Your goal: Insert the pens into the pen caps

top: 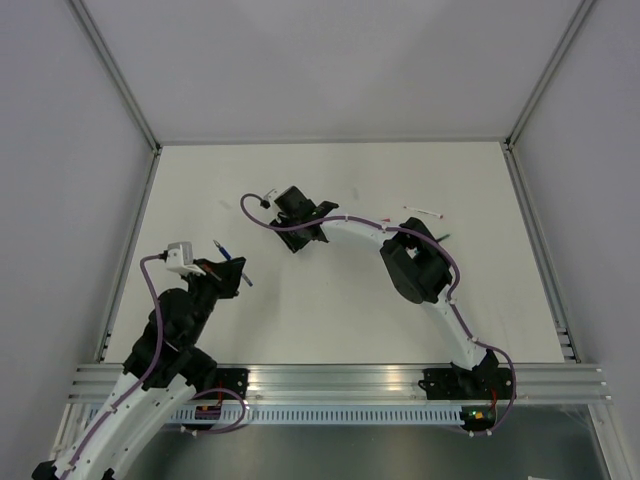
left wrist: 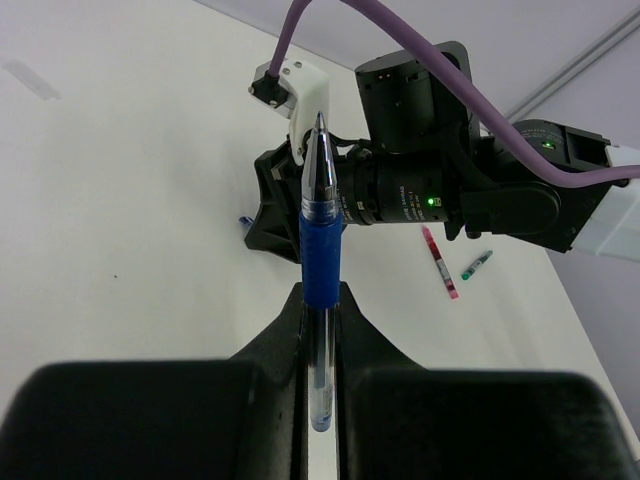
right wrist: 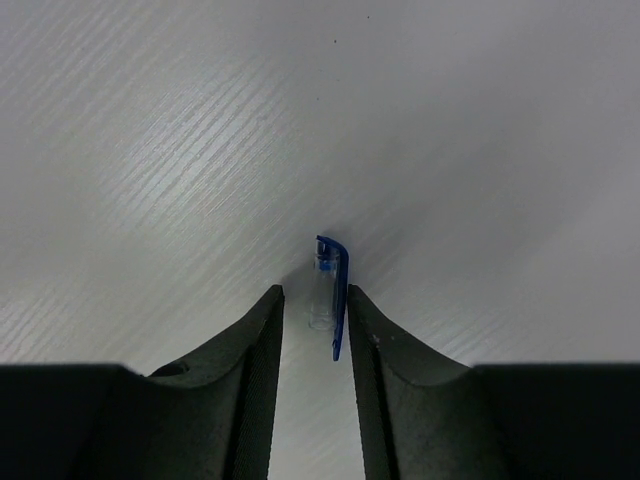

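- The left gripper [left wrist: 322, 300] has its fingers pressed together on the blue pen [left wrist: 321, 240], so it holds the pen firmly.
- The pen stands out of the fingertips. Its blue rubber sleeve is just past them, and its writing tip points away, toward the right arm.
- In the top view this pen [top: 232, 262] lies slanted in the left gripper [top: 228, 272], above the left part of the table [top: 200, 180].
- The right gripper [right wrist: 314, 300] is low over the table, its fingers narrow but not pressed together.
- The blue cap [right wrist: 337, 275] lies on the table between these fingertips. Its blue clip is at the right finger, touching or almost touching. On the other side a small gap shows between the cap and the finger.
- The red pen [left wrist: 440, 262] lies on the table beyond the right arm, with a short green piece [left wrist: 477, 265] just beside it. I cannot tell whether that piece is a pen or a cap.
- The white pen [top: 424, 211] with red ends lies further back on the right side of the table, apart from both grippers.
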Tool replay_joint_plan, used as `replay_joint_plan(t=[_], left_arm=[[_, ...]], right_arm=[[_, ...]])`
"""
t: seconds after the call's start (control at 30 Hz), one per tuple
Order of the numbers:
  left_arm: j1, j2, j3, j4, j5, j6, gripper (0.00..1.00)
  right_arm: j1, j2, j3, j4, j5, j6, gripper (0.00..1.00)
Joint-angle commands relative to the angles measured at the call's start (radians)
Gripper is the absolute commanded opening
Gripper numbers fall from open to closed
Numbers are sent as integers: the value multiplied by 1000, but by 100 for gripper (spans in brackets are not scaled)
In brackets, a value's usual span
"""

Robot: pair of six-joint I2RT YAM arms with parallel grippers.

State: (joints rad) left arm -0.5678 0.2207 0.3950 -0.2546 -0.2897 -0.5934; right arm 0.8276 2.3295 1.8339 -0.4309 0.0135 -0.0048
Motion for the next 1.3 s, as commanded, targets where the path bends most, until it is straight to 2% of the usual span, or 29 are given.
replay_joint_plan(t=[0.0,0.07,0.17,0.27,0.3,0.43,0.53,0.57,0.67,0.7,0.8,0.83,0.9,0.93,0.97,1.03,1.13,1.27], left_arm=[[2,-12,10,-6,-25,-16,2],[2,-12,10,-8,-25,-16,2],[2,-12,8,-5,-11,-17,2],[2,-4,2,14,18,-8,2],[2,9,-1,26,55,3,2],[2,95,10,47,115,23,2],[2,156,-2,135,271,47,2],[2,172,-14,205,388,61,2],[2,238,-34,331,574,75,2],[2,255,-38,404,684,70,2],[0,301,-70,573,876,24,2],[0,305,-87,607,906,8,2],[0,307,-97,649,949,-29,2],[0,304,-103,687,961,-43,2],[0,301,-117,712,977,-63,2],[2,298,-125,770,1023,-86,2],[0,299,-134,817,1077,-118,2],[0,287,-140,850,1100,-141,2]], right_arm=[[-1,34,30,-45,11,-6,38],[-1,39,30,-48,9,0,35],[-1,42,33,-58,11,3,24],[-2,25,30,-75,11,3,10],[-1,15,27,-81,11,34,1],[-2,-102,2,-101,66,83,0],[-1,-238,-70,-101,112,123,0],[-2,-281,-90,-97,121,132,0],[-2,-461,-208,-39,125,178,0],[-1,-504,-241,-16,115,193,0],[-2,-701,-405,125,83,299,0],[-1,-805,-503,230,71,336,0],[10,-905,-606,352,46,425,0],[16,-991,-702,491,27,446,0],[24,-1028,-743,550,-7,468,0],[54,-1102,-807,712,-44,511,0],[120,-1137,-880,832,-52,513,0],[183,-1131,-897,952,-50,526,0]])
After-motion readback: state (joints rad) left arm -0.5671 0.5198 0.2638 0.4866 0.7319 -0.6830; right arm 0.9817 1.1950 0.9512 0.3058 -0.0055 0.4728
